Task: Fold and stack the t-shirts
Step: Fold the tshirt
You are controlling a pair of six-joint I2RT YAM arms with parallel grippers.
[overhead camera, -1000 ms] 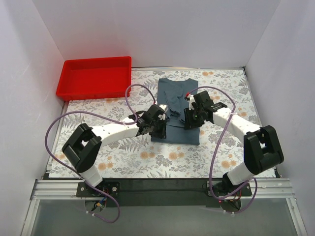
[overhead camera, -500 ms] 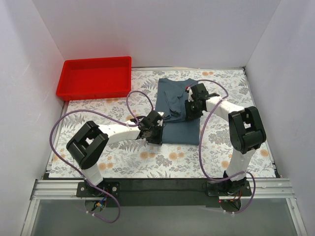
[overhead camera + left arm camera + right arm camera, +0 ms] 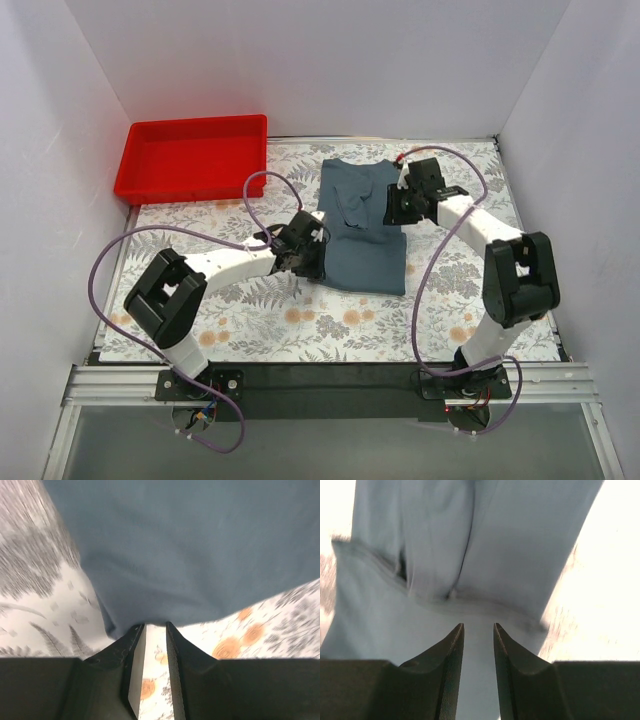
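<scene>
A slate blue-grey t-shirt (image 3: 365,255) lies flat in the middle of the floral cloth, with a bunched fold near its upper centre. My left gripper (image 3: 312,258) is low at the shirt's left edge. In the left wrist view, the left gripper (image 3: 154,626) is narrowly open, with bare cloth showing in the gap and the shirt's hem (image 3: 190,545) just past its tips. My right gripper (image 3: 390,210) hovers over the shirt's upper right part. The right gripper (image 3: 478,626) is open above the fabric (image 3: 520,545) and grips nothing.
An empty red tray (image 3: 190,157) stands at the back left. White walls close in the left, right and back sides. The floral tablecloth (image 3: 250,320) covers the table. Purple cables loop from both arms above the cloth.
My right gripper has moved toward the back, from the shirt's middle to its upper right. My left gripper shifted a little left at the shirt's left edge. The shirt's lower part now lies flatter.
</scene>
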